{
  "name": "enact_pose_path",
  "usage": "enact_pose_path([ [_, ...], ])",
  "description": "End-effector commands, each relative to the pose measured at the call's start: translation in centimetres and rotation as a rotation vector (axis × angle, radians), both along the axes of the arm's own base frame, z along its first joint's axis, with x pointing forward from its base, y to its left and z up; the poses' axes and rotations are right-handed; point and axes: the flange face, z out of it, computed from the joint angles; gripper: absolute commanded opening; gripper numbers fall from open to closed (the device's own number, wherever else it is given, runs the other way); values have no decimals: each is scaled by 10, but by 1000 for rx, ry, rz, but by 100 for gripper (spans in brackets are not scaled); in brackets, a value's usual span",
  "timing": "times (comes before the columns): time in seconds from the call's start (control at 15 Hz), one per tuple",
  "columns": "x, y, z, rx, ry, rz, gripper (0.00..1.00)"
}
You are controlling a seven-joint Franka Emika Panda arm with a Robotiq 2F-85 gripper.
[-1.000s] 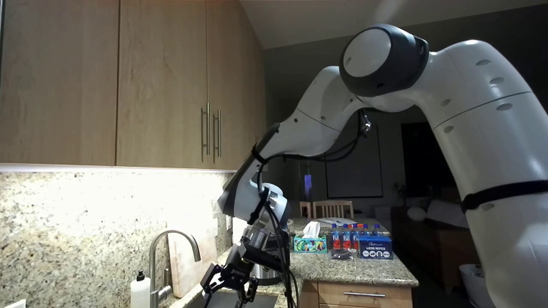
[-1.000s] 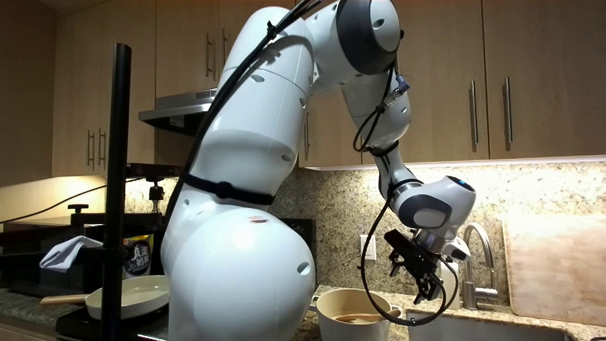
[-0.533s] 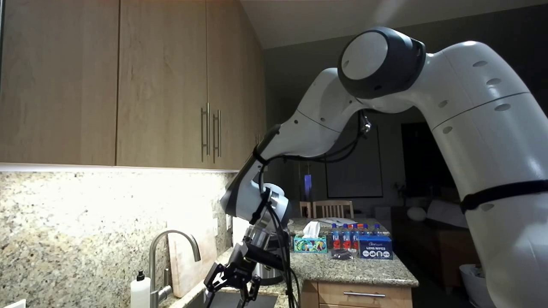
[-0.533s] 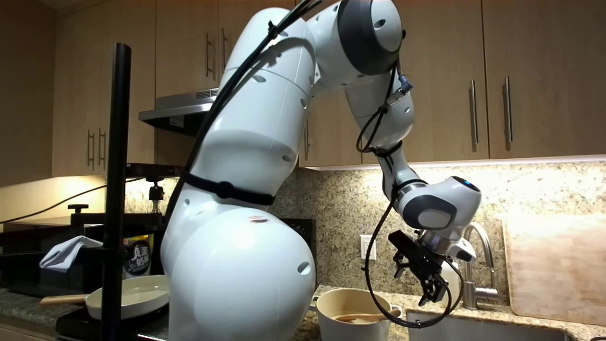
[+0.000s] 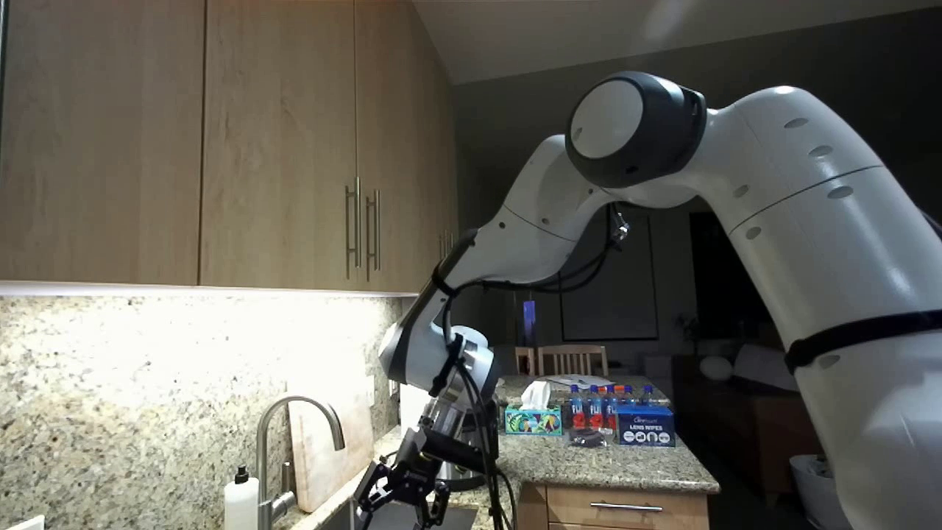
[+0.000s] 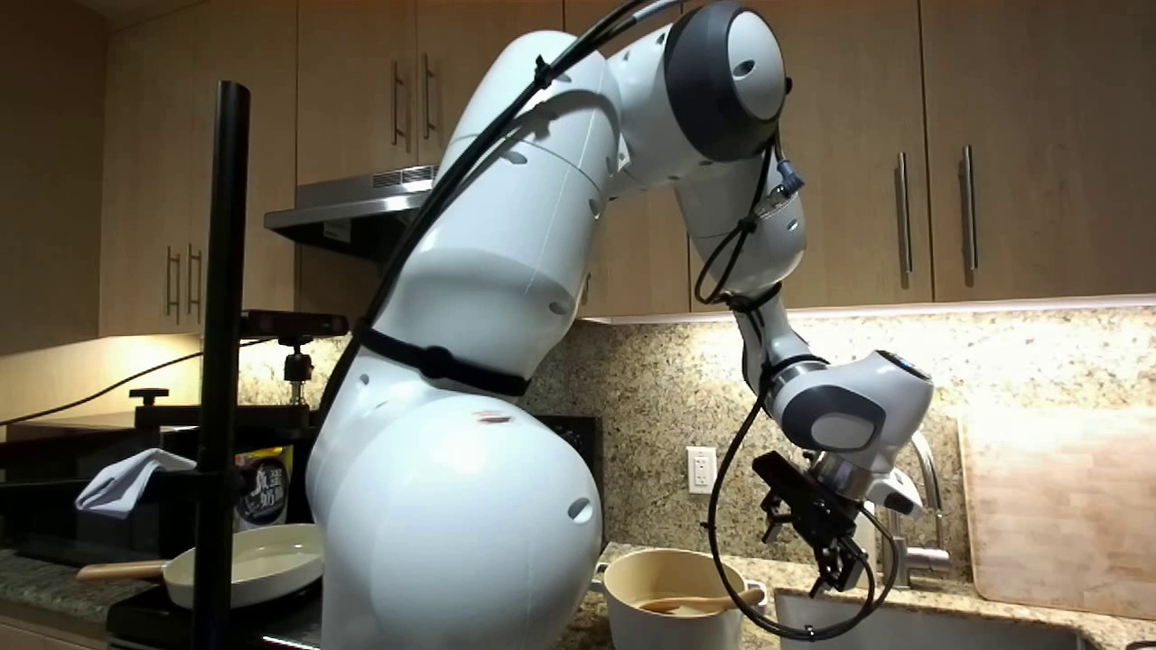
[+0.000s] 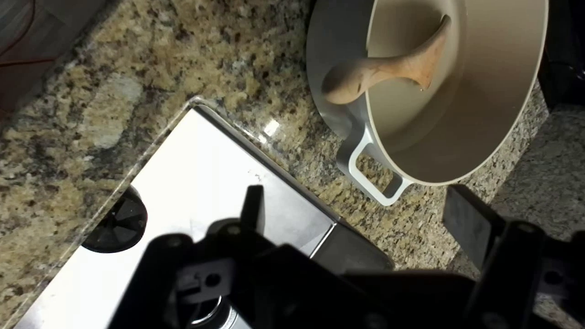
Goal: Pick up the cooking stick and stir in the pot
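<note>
1 wooden spoon (image 7: 386,68) in pot (image 7: 498,100), 1 end out; claw (image 7: 361,215) nr pot, clear of spoon, w/ jaws apart.

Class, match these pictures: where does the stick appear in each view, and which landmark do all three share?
In an exterior view: the stick is low, right of centre, in the pot.
In an exterior view, with the tool low and left of centre: no stick in sight.
In the wrist view: the stick is upper right, one end past the pot's rim.
Shared landmark: the tool, in all three.
</note>
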Motion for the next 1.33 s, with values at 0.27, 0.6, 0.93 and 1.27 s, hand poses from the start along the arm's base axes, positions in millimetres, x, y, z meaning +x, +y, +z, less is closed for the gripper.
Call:
enact_pose_path([
  [0.27,23,6,-24,-33,-16,71,100],
  [0.6,28,12,-41,-42,-28,205,100],
  [0.93,30,27,-57,-53,-28,279,100],
  [1.27,26,41,-59,-40,-48,316,99],
])
